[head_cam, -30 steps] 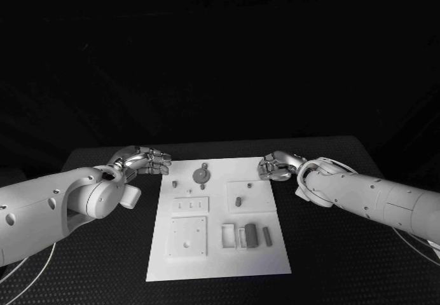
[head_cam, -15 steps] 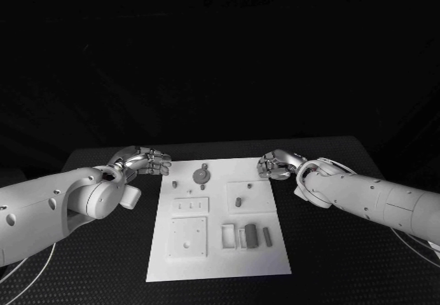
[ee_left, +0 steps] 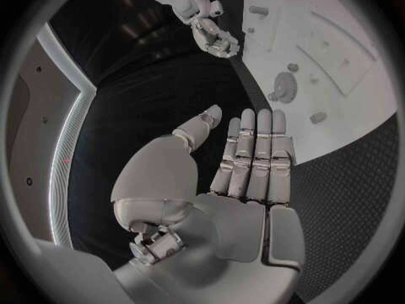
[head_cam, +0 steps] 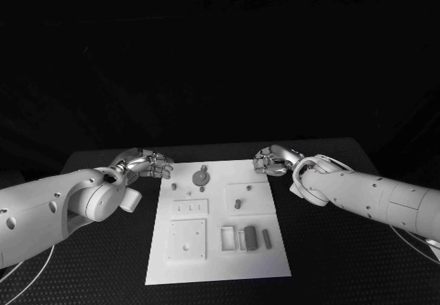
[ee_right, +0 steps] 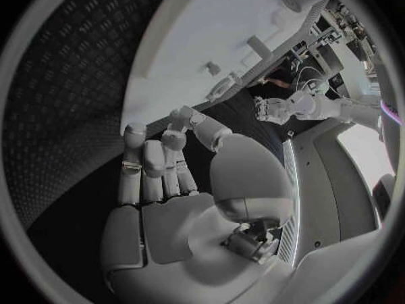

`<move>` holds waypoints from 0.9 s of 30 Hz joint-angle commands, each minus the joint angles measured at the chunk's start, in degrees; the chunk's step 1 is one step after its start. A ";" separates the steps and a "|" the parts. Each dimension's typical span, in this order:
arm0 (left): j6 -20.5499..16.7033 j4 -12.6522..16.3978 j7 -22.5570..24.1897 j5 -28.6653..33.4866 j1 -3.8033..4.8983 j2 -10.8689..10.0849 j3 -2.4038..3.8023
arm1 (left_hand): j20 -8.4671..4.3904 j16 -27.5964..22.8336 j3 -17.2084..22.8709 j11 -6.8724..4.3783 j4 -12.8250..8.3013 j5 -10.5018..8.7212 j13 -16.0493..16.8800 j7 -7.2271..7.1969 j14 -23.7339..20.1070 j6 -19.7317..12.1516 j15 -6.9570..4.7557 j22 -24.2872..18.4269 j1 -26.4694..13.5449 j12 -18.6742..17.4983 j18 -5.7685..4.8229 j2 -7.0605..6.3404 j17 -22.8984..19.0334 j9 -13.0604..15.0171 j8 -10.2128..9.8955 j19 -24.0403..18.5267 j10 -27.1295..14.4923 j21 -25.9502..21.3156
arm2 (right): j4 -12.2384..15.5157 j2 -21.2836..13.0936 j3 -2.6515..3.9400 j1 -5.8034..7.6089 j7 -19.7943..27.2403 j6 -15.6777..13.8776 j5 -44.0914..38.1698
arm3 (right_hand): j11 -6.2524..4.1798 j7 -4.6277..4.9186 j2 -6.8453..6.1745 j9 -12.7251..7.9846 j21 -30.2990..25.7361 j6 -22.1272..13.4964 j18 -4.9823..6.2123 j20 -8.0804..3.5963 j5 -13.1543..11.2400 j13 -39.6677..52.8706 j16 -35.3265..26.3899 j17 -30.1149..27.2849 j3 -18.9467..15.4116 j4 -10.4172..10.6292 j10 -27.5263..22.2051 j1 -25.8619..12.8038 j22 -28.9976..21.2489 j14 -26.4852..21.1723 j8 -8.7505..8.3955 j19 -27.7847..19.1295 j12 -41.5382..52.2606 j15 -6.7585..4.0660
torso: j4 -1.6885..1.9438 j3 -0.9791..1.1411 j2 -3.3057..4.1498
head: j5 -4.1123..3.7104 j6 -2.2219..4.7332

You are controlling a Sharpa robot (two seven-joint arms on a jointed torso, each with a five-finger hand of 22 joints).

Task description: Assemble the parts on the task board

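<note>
The white task board (head_cam: 220,257) lies in the middle of the black table. On it are a grey gear-like round part (head_cam: 200,176), a small peg (head_cam: 236,204) on a square plate, and grey bars (head_cam: 250,236) near the front. My left hand (head_cam: 147,163) hovers just off the board's far left corner. The left wrist view shows this left hand (ee_left: 245,162) with straight fingers and nothing in them, the gear part (ee_left: 283,88) beyond them. My right hand (head_cam: 273,160) is over the board's far right corner. In the right wrist view this right hand (ee_right: 165,169) holds nothing.
Raised white plates with slots and holes (head_cam: 188,238) sit on the board's left half. Bare black table (head_cam: 339,254) lies on both sides of the board. Across the table, the right hand (ee_left: 211,37) shows in the left wrist view and the left hand (ee_right: 283,108) in the right wrist view.
My right hand has shifted slightly toward the board's far edge and inward. The left hand has hardly moved, and the parts on the board stay put.
</note>
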 commanded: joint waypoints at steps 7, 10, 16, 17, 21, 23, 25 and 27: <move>2.41 1.38 -6.59 -3.92 0.54 1.32 0.13 | 0.14 -0.70 -1.92 0.09 2.42 -2.03 0.03 0.03 0.10 -0.23 0.16 0.25 -4.46 -1.13 0.44 -1.95 0.40 -0.50 -1.44 0.17 0.76 -0.54 | 6.69 0.14 0.04 1.89 -6.20 1.25 -5.84 | -1.07 -1.02 0.27 -0.06 0.26 12.65 0.78 0.04 -0.13 0.07 0.24 -0.16 -0.05 -0.43 -0.67 0.01 0.97 0.91 0.35 0.52 0.21 -0.69 | -1.02 -0.05 -0.87 | 1.14 0.36; 1.87 1.77 -8.40 -4.88 0.84 1.93 0.13 | 0.00 -0.57 -3.96 -0.30 3.06 -1.99 0.35 -0.28 0.48 -0.70 -0.02 0.35 -6.98 -0.91 0.62 -1.81 0.72 -0.61 -1.86 0.37 1.61 -0.59 | 8.80 0.67 0.04 2.51 -8.14 1.54 -7.59 | -1.08 -1.02 0.25 -0.05 0.27 12.66 0.78 0.02 -0.13 0.07 0.23 -0.24 -0.04 -0.43 -0.65 0.00 0.96 0.89 0.34 0.54 0.21 -0.70 | -1.26 -0.16 -1.36 | 1.77 0.29; 0.94 1.39 -11.22 -5.88 0.84 4.13 -0.02 | -0.94 1.00 -7.15 -1.80 3.18 -2.03 2.31 -0.77 2.56 -1.01 -1.18 1.07 -10.06 1.13 1.10 -1.63 2.76 -0.60 -2.36 2.50 4.13 0.22 | 11.23 2.56 0.04 2.86 -10.81 1.74 -9.82 | -1.10 -1.04 0.21 -0.04 0.28 12.68 0.78 -0.01 -0.12 0.06 0.21 -0.19 -0.01 -0.44 -0.60 -0.02 0.95 0.97 0.34 0.58 0.19 -0.73 | -1.71 -0.42 -2.32 | 3.10 0.08; 0.72 1.30 -11.50 -5.88 0.83 4.52 -0.07 | -1.15 1.34 -7.53 -2.02 3.09 -2.03 2.82 -0.68 2.86 -0.85 -1.40 1.26 -10.30 1.66 1.13 -1.54 3.33 -0.55 -2.36 2.89 4.36 0.38 | 11.54 2.88 0.04 2.87 -11.15 1.74 -10.04 | -1.10 -1.04 0.21 -0.04 0.28 12.69 0.78 -0.02 -0.12 0.06 0.21 -0.18 -0.01 -0.45 -0.59 -0.02 0.95 1.00 0.34 0.59 0.19 -0.74 | -1.72 -0.43 -2.36 | 3.20 0.11; 0.63 1.31 -12.42 -5.90 0.79 6.04 -0.14 | -1.66 2.10 -8.22 -2.46 2.59 -2.05 4.47 -0.26 3.26 -0.05 -1.86 1.76 -10.51 3.22 1.05 -0.89 5.08 -0.39 -2.29 3.62 4.30 0.62 | 12.43 4.49 0.04 2.87 -12.10 1.77 -11.01 | -1.11 -1.05 0.19 -0.03 0.29 12.70 0.78 -0.04 -0.12 0.05 0.20 -0.26 0.01 -0.45 -0.55 -0.03 0.94 0.98 0.33 0.62 0.18 -0.76 | -1.92 -0.70 -2.89 | 3.81 -0.18; 0.61 1.45 -12.51 -5.89 0.78 6.60 -0.15 | -1.71 2.13 -8.25 -2.46 2.29 -2.03 4.88 -0.08 3.18 0.24 -1.89 1.87 -10.30 3.54 0.98 -0.53 5.47 -0.34 -2.27 3.65 4.04 0.59 | 12.87 5.04 0.04 2.86 -12.32 1.74 -11.27 | -1.12 -1.06 0.19 -0.02 0.30 12.71 0.78 -0.05 -0.12 0.04 0.19 -0.28 0.02 -0.46 -0.53 -0.03 0.93 0.99 0.33 0.63 0.17 -0.77 | -1.99 -0.76 -2.98 | 3.92 -0.21; 0.69 1.53 -12.56 -5.88 0.77 7.04 -0.16 | -1.74 2.12 -8.25 -2.42 2.00 -2.03 5.20 0.03 3.09 0.32 -1.89 1.96 -10.09 3.77 0.93 -0.22 5.76 -0.34 -2.34 3.64 3.78 0.54 | 13.41 5.46 0.04 2.85 -12.46 1.72 -11.49 | -1.12 -1.06 0.20 -0.02 0.30 12.71 0.78 -0.06 -0.12 0.04 0.19 -0.35 0.04 -0.46 -0.52 -0.03 0.93 0.96 0.32 0.65 0.17 -0.78 | -1.95 -0.75 -2.95 | 3.99 -0.21; 0.83 1.54 -12.62 -5.88 0.76 7.38 -0.16 | -1.74 2.08 -8.24 -2.39 1.74 -2.03 5.46 0.08 2.99 0.26 -1.87 2.01 -9.92 3.94 0.87 -0.01 5.97 -0.37 -2.47 3.60 3.54 0.48 | 13.93 5.67 0.04 2.85 -12.55 1.80 -11.65 | -1.13 -1.06 0.19 -0.02 0.31 12.71 0.78 -0.07 -0.12 0.03 0.18 -0.35 0.05 -0.47 -0.51 -0.03 0.92 0.98 0.32 0.66 0.16 -0.79 | -1.93 -0.73 -2.91 | 4.11 -0.24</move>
